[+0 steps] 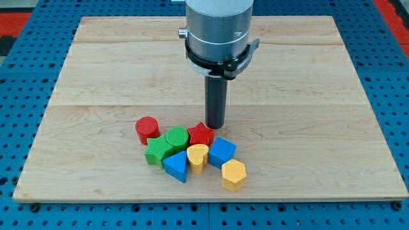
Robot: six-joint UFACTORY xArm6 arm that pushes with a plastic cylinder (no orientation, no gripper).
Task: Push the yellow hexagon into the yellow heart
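Eight blocks sat clustered below my tip (216,126), a bare rod with no jaws, beside the red star (201,134); the yellow hexagon (234,175), probably light and slippery, lay near the yellow heart (197,157), needing a push on its right face.

- Arm: one, entering from the view's top, centre; only its lowest section shows.
- Housing: broad cylindrical body, pale grey metal, upright, cut off by the view's top edge.
- Collar: black ring clamp around the housing's lower rim, with small lugs at both sides.
- Rod: straight, dark, vertical, hanging below the collar.
- My tip (216,126): the rod's lower end, down at the table surface, near the view's centre.
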